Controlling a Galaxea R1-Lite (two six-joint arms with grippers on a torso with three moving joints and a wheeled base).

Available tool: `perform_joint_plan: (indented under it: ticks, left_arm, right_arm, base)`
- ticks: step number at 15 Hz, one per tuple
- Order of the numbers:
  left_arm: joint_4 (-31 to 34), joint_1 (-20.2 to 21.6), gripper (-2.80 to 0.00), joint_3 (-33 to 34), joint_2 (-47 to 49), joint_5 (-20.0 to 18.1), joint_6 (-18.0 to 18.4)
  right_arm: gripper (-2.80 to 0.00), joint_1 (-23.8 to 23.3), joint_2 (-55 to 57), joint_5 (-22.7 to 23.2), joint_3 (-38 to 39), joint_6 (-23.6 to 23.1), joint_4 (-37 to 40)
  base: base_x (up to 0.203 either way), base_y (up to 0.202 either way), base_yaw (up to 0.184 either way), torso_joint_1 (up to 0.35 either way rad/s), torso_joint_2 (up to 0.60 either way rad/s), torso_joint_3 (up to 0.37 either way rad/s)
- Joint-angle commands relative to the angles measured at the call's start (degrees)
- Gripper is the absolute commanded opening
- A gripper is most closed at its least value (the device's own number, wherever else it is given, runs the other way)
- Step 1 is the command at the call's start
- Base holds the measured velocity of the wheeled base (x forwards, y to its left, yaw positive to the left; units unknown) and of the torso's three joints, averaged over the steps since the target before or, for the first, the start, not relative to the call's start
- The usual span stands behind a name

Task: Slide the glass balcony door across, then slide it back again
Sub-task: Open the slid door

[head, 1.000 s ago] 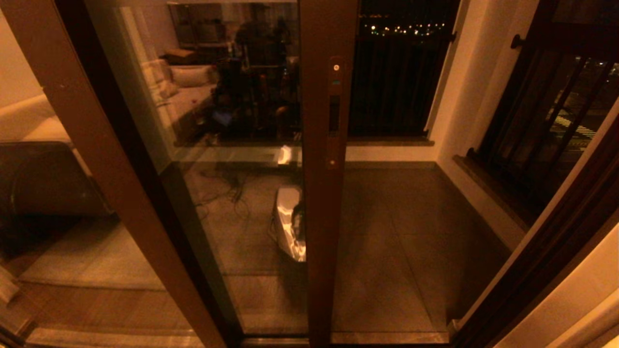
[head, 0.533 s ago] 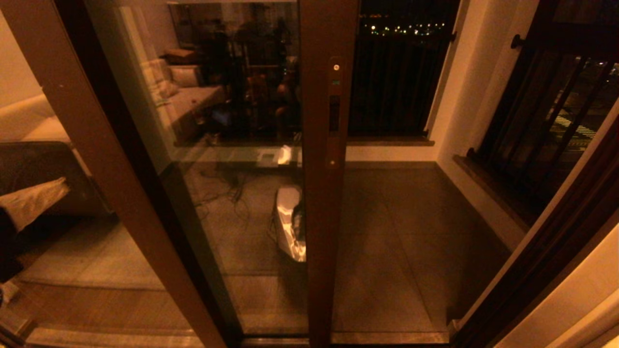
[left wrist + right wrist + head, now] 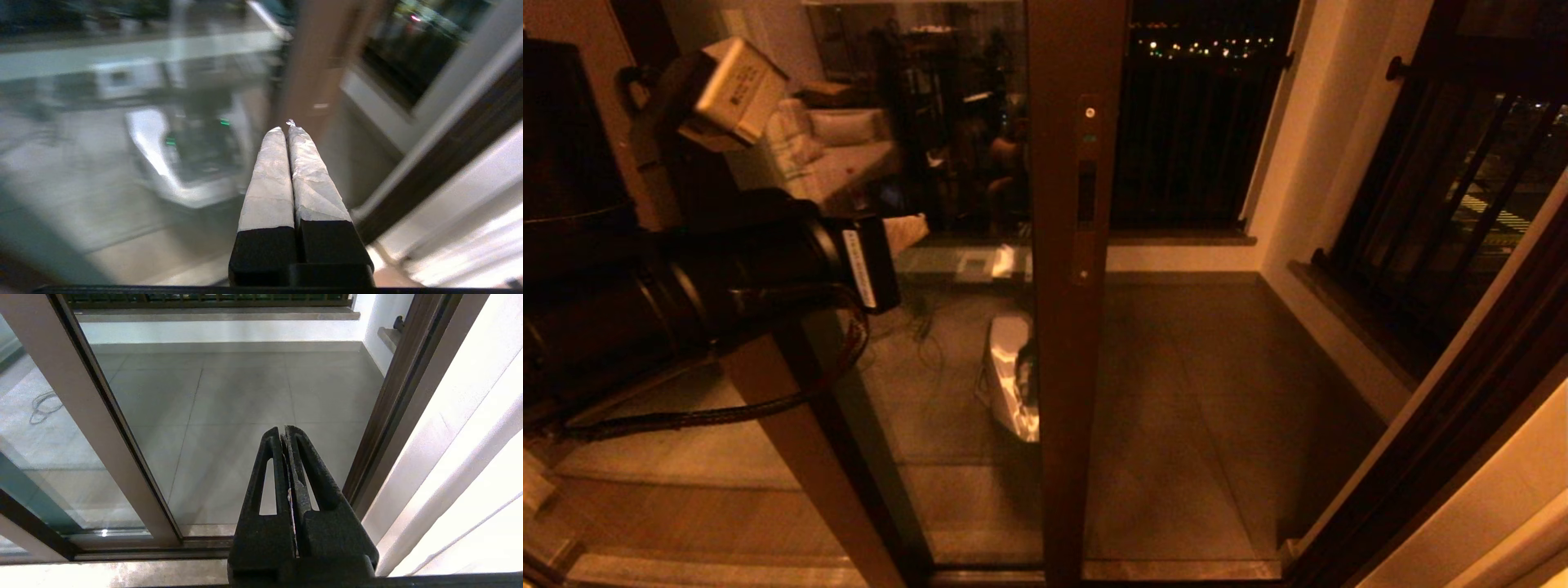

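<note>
Glass balcony door (image 3: 947, 245) fills the middle and left of the head view, its dark brown upright rail (image 3: 1072, 327) standing near centre, so the door sits part way across and the opening to its right shows the tiled balcony floor (image 3: 1192, 392) and the black railing (image 3: 1201, 131) beyond. Handle slot (image 3: 1086, 192) and small round lock (image 3: 1089, 113) sit on that rail at upper-middle height, untouched. Big change: left arm (image 3: 686, 286) has swung up into the head view from the left side within the last second (it was out of that view a second ago, only a sliver half a second back) and now hangs in front of the glass, well apart from the rail. Door itself has not shifted between the pictures. Left gripper (image 3: 288, 128) has fingers pressed together, holding nothing, tips aimed toward the rail in its wrist view. Right gripper (image 3: 284, 435) is parked low, also pinched shut and empty, facing the bottom track (image 3: 163, 543). Judgement: approach stage only, first slide not begun; next is likely getting the closed tips to the slot or rail edge to push
</note>
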Motion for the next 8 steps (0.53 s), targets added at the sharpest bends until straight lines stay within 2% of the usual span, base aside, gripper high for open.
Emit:
perform_joint_plan:
  ticks: [1, 8]
  left_arm:
    - [0.96, -2.89, -2.80, -4.20, 5.49, 0.22, -0.32]
    - [2.18, -6.12, -2.80, -19.36, 19.89, 0.19, -2.01]
  right_arm:
    - [-2.80, -0.04, 0.00, 0.04, 0.00, -0.05, -0.05]
    - [-2.80, 0.04, 0.00, 0.04, 0.00, -0.05, 0.02]
  base:
    - [0.000, 0.000, 0.000, 0.000, 0.00, 0.000]
    - [0.000, 0.000, 0.000, 0.000, 0.00, 0.000]
